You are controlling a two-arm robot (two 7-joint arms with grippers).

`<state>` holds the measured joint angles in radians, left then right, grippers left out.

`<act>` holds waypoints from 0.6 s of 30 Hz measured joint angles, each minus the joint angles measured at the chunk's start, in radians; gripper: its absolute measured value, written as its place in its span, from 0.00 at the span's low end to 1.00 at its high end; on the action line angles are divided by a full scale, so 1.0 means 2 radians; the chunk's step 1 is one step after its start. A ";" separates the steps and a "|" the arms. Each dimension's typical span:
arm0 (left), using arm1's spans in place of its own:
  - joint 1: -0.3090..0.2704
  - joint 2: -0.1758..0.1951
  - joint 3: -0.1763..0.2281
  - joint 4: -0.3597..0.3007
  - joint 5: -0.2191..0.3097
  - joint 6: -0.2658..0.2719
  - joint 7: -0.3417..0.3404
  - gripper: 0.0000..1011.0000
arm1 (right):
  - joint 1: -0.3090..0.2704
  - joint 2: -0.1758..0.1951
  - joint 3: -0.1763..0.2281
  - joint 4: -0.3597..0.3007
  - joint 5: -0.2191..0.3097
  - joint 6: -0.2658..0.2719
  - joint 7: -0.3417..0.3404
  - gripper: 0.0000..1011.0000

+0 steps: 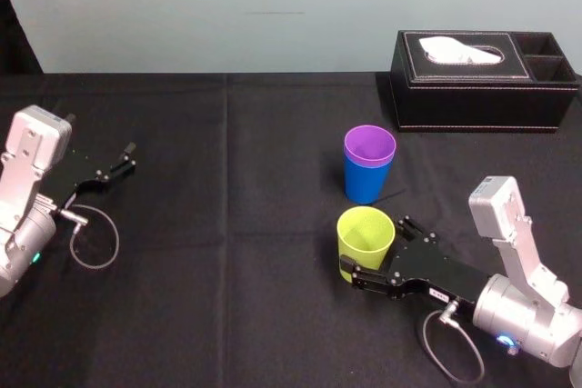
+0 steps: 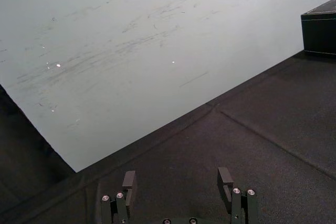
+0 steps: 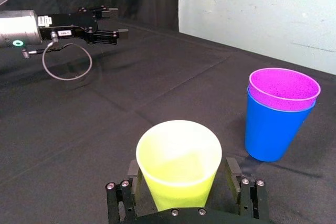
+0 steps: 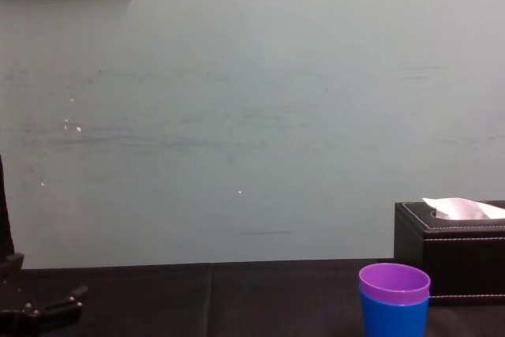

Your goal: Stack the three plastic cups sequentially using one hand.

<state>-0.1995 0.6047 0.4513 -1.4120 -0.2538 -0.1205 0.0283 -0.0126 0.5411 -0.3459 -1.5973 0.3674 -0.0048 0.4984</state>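
Note:
The yellow-green cup [image 1: 366, 238] [image 3: 178, 166] stands upright on the black table, right of centre and near the front. My right gripper [image 1: 375, 247] [image 3: 181, 169] is open, with one finger on each side of this cup's lower part. I see a thin gap on both sides. Just behind it, the purple cup [image 1: 369, 145] [image 3: 283, 87] [image 4: 394, 282] sits nested inside the blue cup [image 1: 366, 184] [image 3: 270, 129] [image 4: 393, 317]. My left gripper [image 1: 127, 159] [image 2: 178, 179] [image 3: 118, 24] rests open and empty at the far left of the table.
A black tissue box [image 1: 482, 79] [image 4: 454, 250] [image 2: 319, 32] with a white tissue stands at the back right, behind the nested cups. A looped cable [image 1: 95, 238] lies by the left arm. A pale wall runs along the table's far edge.

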 joint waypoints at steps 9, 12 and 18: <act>0.000 0.000 0.000 0.000 0.000 0.000 0.000 1.00 | 0.012 -0.012 -0.008 0.016 -0.003 0.003 -0.009 0.99; 0.000 0.000 0.000 0.000 0.000 0.000 0.000 1.00 | 0.012 -0.012 -0.008 0.016 -0.003 0.003 -0.009 0.99; 0.000 0.000 0.000 0.000 0.000 0.000 0.000 1.00 | 0.011 -0.011 -0.008 0.015 -0.003 0.003 -0.009 0.99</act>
<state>-0.1995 0.6047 0.4513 -1.4120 -0.2539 -0.1205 0.0283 0.0091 0.5192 -0.3612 -1.5664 0.3611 0.0002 0.4810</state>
